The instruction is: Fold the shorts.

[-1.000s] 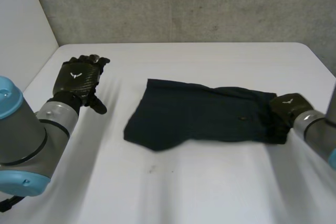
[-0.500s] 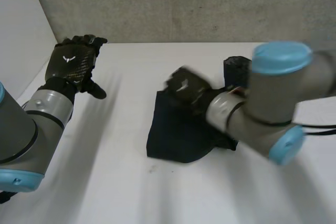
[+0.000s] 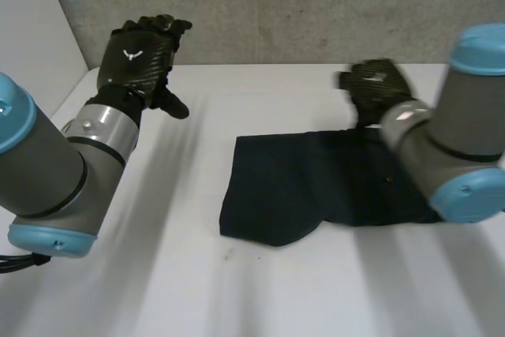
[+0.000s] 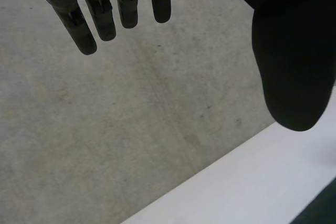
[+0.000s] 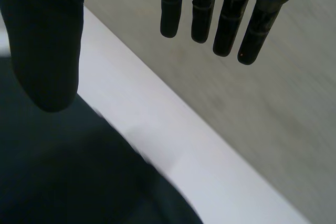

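Stretching back to a grey concrete wall, the white table carried dark shorts lying flat near its middle, with bare surface on every side of the shorts (widest to their left and front). The left hand hung raised well to the left of the shorts, near the wall, fingers straight, thumb spread, holding nothing. The right hand hovered at the shorts' far edge, fingers straight and clear of the thumb, empty, its arm crossing above the shorts' right end.
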`<state>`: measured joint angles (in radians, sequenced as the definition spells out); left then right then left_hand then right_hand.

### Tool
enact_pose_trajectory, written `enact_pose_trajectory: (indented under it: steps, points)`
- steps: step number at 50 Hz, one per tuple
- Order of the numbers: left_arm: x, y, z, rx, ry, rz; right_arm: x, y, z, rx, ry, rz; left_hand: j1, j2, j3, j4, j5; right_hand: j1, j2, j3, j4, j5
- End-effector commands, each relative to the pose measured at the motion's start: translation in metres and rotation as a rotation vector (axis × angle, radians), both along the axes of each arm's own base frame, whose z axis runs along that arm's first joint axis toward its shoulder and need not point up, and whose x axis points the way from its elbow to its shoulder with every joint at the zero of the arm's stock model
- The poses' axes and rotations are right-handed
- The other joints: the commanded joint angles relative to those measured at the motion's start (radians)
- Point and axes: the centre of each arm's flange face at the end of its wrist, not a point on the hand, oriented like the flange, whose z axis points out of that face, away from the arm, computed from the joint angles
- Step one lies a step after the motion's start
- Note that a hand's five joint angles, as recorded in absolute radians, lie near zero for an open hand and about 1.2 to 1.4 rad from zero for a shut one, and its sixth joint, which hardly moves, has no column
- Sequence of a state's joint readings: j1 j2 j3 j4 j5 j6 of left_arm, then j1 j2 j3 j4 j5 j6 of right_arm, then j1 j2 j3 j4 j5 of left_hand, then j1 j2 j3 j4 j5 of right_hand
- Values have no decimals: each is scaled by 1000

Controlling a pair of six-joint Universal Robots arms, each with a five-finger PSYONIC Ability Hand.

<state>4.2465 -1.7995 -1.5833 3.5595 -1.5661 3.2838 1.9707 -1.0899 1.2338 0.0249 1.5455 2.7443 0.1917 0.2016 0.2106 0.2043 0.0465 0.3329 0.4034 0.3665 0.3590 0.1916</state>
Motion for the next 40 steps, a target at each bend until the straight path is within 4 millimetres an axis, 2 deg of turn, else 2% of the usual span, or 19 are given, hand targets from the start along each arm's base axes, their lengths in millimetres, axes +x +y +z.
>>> enact_pose_trajectory:
  steps: [1, 5, 12, 23, 29, 32, 40]
  points:
    - [-4, 14, -11, 28, -16, -31, -93, -18, -46, 159, 128, -119, 4, -6, -15, -8, -25, 60, -10, 27, 34, 27]
    - [-4, 15, -14, 37, -19, -33, -116, -12, -70, 232, 181, -72, 4, -6, -15, -8, -25, 81, 10, 47, 55, 48]
    - [-4, 14, -20, 53, -25, -31, -137, -10, -90, 260, 170, -42, 4, -6, -15, -8, -25, 119, 49, 85, 93, 86]
    - [-3, 15, -26, 68, -33, -31, -140, -18, -107, 224, 158, -22, 4, -6, -15, -8, -25, 186, 116, 153, 160, 153]
    - [-3, 15, -27, 68, -32, -31, -142, -23, -111, 203, 163, -28, 4, -6, -15, -8, -25, 497, 427, 464, 471, 464]
    - [-3, 15, -27, 66, -30, -31, -143, -26, -117, 209, 164, -30, 4, -6, -15, -8, -25, 1061, 991, 1028, 1035, 1028]
    - [-2, 16, -29, 73, -34, -30, -144, -32, -109, 179, 171, -44, 4, -6, -15, -8, -25, 1063, 993, 1030, 1037, 1030]
